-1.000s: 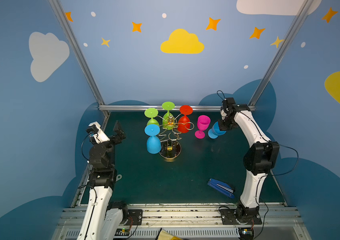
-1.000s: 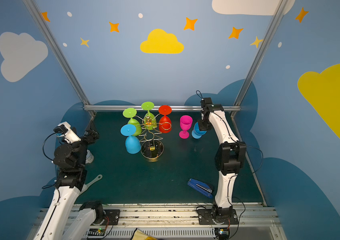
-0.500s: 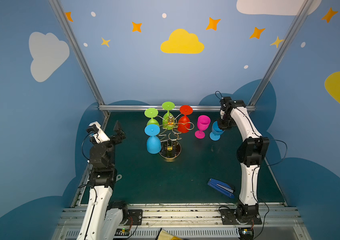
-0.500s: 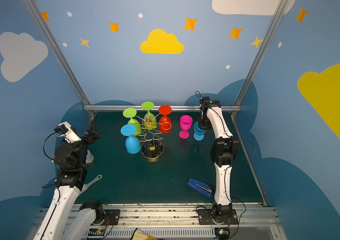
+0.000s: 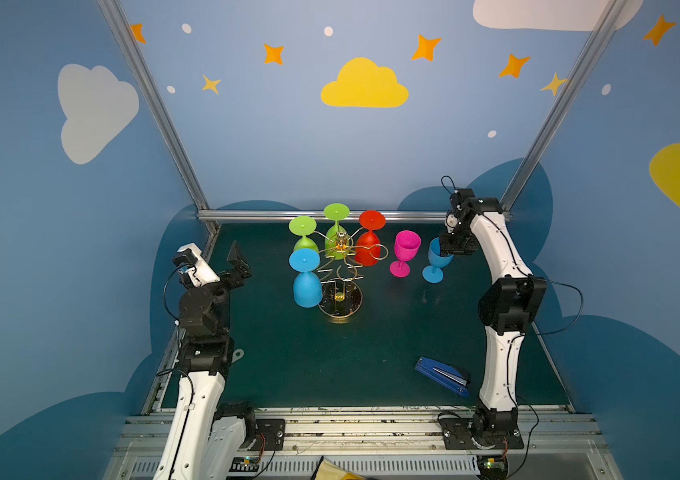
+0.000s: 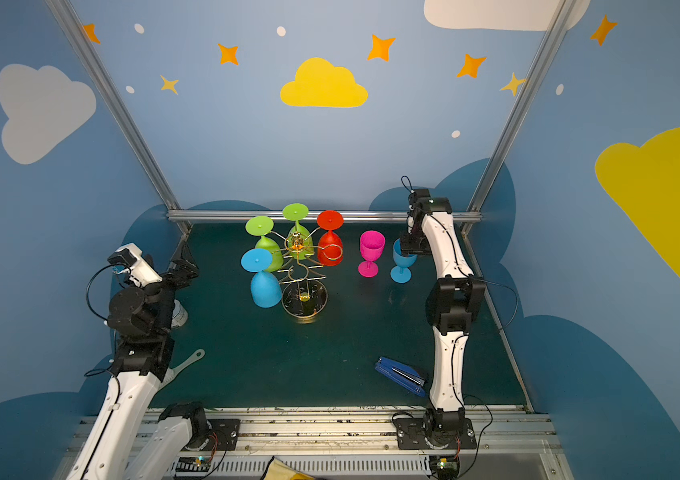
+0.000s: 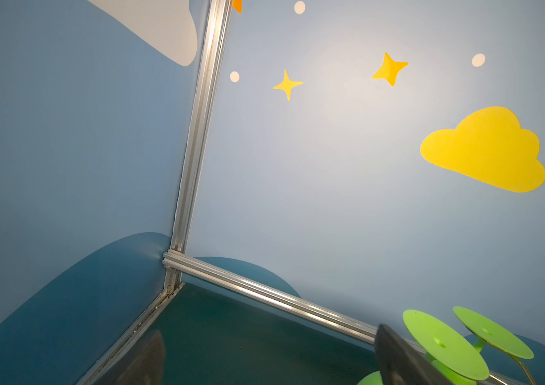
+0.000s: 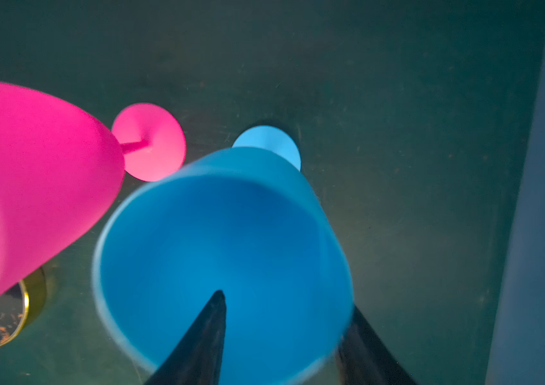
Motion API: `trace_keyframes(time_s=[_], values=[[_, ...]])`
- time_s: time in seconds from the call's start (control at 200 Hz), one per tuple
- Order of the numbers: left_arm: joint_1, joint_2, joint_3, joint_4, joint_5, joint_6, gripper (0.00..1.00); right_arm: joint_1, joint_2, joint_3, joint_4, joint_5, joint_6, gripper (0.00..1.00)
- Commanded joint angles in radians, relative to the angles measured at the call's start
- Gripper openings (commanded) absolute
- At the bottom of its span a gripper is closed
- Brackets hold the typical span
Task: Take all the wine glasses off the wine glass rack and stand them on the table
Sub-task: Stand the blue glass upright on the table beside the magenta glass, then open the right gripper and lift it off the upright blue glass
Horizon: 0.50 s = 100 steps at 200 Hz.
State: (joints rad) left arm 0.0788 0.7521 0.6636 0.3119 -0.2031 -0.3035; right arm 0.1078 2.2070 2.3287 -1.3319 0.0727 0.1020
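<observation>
Left gripper (image 5: 239,262) parked far left, jaws wide, empty; gold wire wine glass rack (image 5: 346,299) at centre carries four inverted matte goblets (image 5: 307,286). Right of it, off the rack, the upright blue plastic-looking wine glass (image 5: 437,258) stands empty beside a pink goblet (image 5: 406,247). Right gripper (image 8: 284,303) straddles its rim, jaws parted, not clamping; judged light, stiff, best pinched at bowl wall.

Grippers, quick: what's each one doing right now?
Left gripper: open, holding nothing.
Right gripper: open, straddling the rim of the standing blue wine glass, one finger inside, one outside.
</observation>
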Motion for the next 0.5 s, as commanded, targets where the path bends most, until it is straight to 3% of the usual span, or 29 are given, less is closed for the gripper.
trace_keyframes(time_s=[0.0,0.24,0.385,0.496], values=[[0.006,-0.011,-0.007,0.002,-0.008,-0.008,0.97,-0.016,-0.093,0.010,0.022,-0.024,0.022,0.53],[0.006,-0.011,-0.007,-0.007,-0.016,-0.017,0.97,-0.029,-0.273,-0.134,0.123,-0.075,0.058,0.54],[0.008,0.002,0.013,-0.059,-0.027,-0.039,0.97,-0.028,-0.506,-0.391,0.309,-0.206,0.094,0.56],[0.007,0.010,0.038,-0.133,-0.026,-0.078,0.96,-0.024,-0.729,-0.689,0.547,-0.333,0.083,0.57]])
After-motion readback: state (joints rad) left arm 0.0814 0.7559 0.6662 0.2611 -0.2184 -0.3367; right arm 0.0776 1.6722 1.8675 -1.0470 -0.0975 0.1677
